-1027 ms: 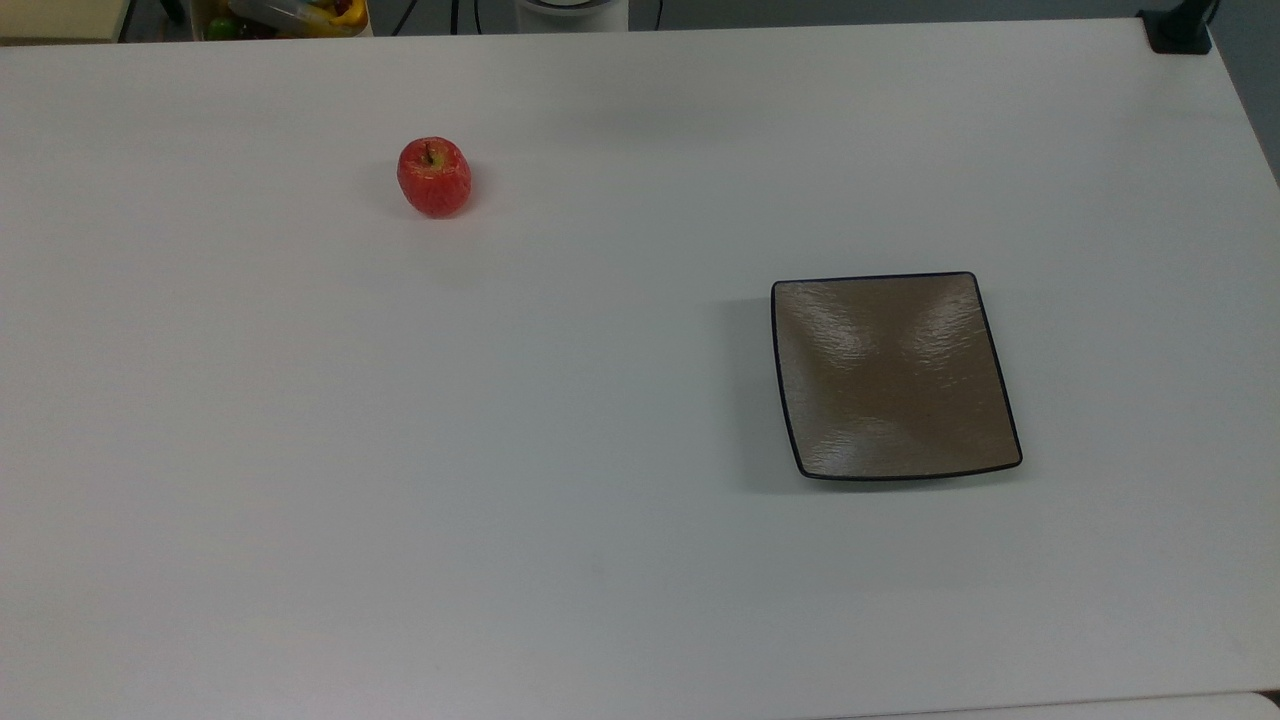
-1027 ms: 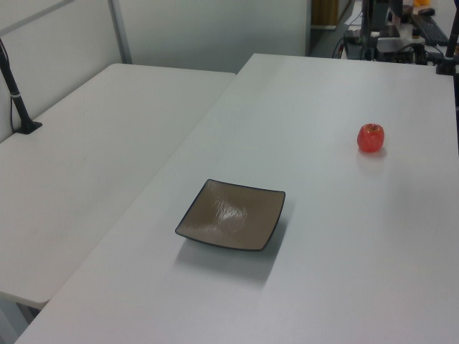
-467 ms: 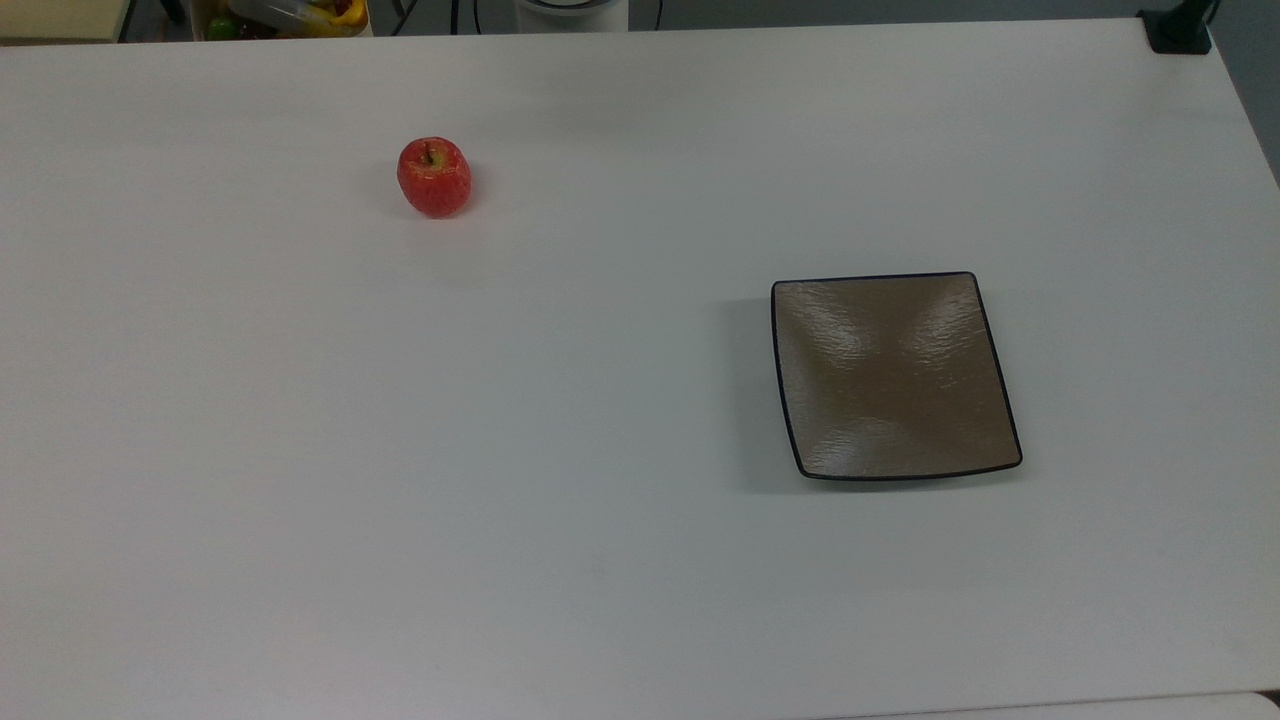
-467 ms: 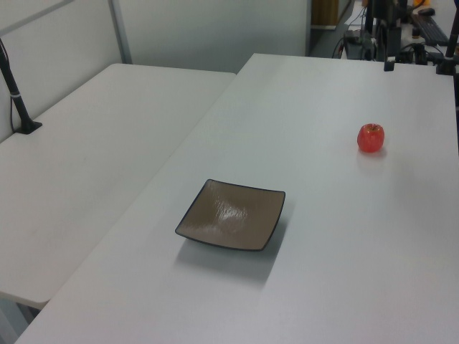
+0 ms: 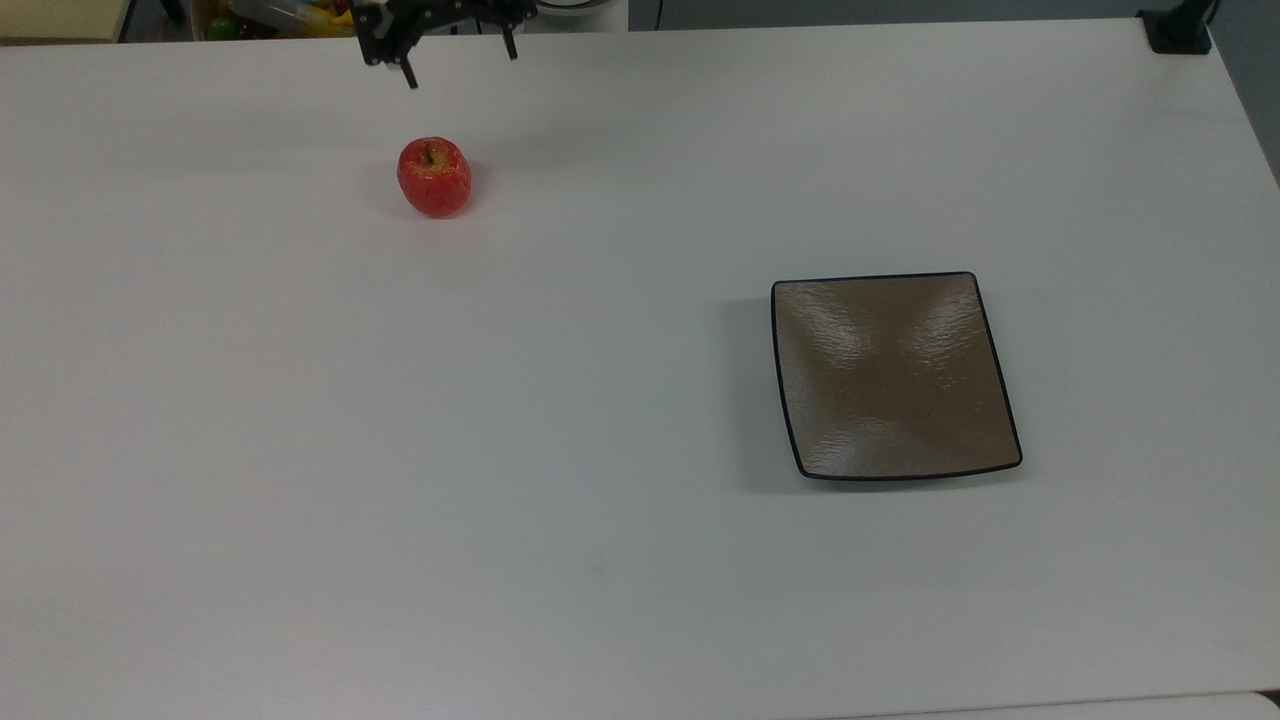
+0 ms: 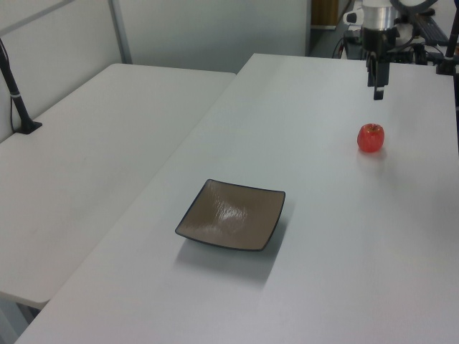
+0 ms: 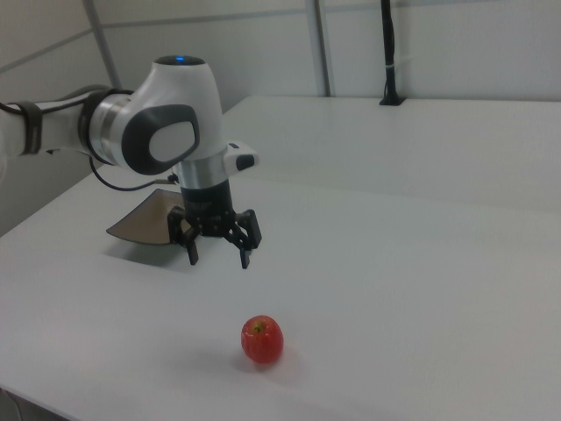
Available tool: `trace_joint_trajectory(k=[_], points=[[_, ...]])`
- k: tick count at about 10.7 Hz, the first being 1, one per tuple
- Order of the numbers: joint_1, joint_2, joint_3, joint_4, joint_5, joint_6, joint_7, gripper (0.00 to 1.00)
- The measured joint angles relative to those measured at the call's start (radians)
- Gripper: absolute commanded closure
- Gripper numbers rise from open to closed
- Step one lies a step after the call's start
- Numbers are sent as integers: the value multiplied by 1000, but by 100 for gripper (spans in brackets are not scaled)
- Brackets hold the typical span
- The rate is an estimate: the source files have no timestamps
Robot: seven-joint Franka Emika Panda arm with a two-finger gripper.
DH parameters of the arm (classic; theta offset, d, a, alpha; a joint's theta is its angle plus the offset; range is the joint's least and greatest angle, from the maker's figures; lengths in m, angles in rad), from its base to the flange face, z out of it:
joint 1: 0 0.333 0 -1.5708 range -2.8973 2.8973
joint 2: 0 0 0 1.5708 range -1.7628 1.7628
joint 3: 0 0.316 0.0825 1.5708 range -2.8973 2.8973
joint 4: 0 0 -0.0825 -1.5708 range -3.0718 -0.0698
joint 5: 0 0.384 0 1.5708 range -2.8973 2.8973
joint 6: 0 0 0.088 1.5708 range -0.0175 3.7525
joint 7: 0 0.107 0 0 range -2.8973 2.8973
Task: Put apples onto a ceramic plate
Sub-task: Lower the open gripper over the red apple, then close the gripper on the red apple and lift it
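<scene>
Your pincer [image 7: 219,253] hangs in the air with its two fingers spread wide, and it holds nothing. The apple [image 5: 434,177] sits alone on the white surface [image 5: 600,500], stem up. In the top view the pincer [image 5: 458,55] is near the top edge, a little above the apple and not over it. In the left view the pincer [image 6: 377,89] hangs above and behind the apple [image 6: 371,137]. The ceramic plate [image 5: 893,375] lies well apart from the apple, toward the top view's right, and nothing is on it.

Here is what could go wrong, as I judge it. The apple [image 7: 262,339] is round and looks smooth, so it can roll. If you come down a bit off to one side, one finger may bump it and push it away. If you close too high on it, the fingers could slip off the curved top and it may pop out. If you come down too far, the fingertips could hit the surface.

The trip to the plate is long. A loose hold could let the apple drop on the way. The plate [image 6: 231,214] looks curved and shiny, so an apple let go from high up could bounce or roll off it. Set it down low, near the middle.
</scene>
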Motion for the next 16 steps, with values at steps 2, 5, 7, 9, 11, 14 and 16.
trace_joint_trajectory(k=[2, 5, 7, 9, 11, 14, 16], points=[[-3, 36, 0, -14, -25, 38, -1, 0], [-7, 81, 0, -58, -77, 129, -1, 0], [-10, 105, 0, -82, -89, 186, -1, 0], [-11, 129, 0, -105, -115, 238, -1, 0], [-17, 143, 0, -129, -128, 300, -1, 0], [-33, 151, -1, -187, -187, 376, -2, 0], [-41, 161, 0, -219, -212, 420, -3, 0]])
